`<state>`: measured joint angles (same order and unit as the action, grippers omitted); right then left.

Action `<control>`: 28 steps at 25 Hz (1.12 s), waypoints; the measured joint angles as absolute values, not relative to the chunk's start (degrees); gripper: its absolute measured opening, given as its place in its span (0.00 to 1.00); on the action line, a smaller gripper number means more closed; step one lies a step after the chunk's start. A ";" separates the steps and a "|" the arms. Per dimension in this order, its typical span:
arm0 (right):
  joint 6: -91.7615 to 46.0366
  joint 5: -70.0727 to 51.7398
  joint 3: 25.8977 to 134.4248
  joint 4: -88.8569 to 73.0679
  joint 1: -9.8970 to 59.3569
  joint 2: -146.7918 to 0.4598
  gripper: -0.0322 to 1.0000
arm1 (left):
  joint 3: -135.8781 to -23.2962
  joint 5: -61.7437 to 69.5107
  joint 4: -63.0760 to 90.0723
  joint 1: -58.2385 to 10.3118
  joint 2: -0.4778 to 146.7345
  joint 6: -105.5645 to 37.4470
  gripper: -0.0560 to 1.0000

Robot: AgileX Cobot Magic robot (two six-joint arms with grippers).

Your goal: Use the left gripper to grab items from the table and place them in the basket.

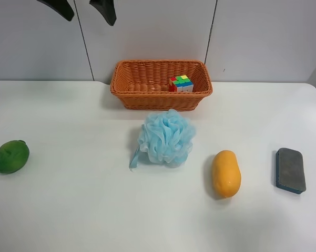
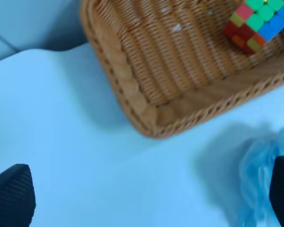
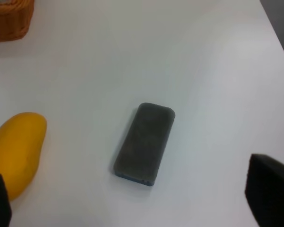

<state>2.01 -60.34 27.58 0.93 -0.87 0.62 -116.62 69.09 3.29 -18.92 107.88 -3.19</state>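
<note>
Between basket (image 1: 147, 97) and mango (image 1: 226, 173) sits the pouf (image 1: 167, 137); both arms' fingers (image 2: 12, 194) spread wide, empty.

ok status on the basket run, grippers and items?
Left gripper open, empty, above table near basket. Right gripper open, facing sponge. Puzzle cube in basket; lime, bath pouf, mango on table. Nothing blocking.
</note>
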 joint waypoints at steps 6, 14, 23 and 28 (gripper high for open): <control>2.01 -60.34 27.58 0.93 -0.87 0.62 0.99 | -97.89 69.07 3.17 -16.18 92.98 -4.23 0.99; 2.01 -60.34 27.58 0.93 -0.87 0.62 0.99 | -66.85 65.59 3.74 -14.27 66.03 -4.12 0.99; 2.01 -60.34 27.58 0.93 -0.87 0.62 0.99 | -46.36 64.29 3.67 -14.27 35.81 -3.50 0.99; 2.01 -60.34 27.58 0.93 -0.87 0.62 0.99 | -39.67 64.29 2.79 -13.74 23.95 -3.50 0.99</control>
<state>2.01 -60.34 27.58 0.93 -0.87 0.62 -39.67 64.29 2.79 -13.74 23.95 -3.50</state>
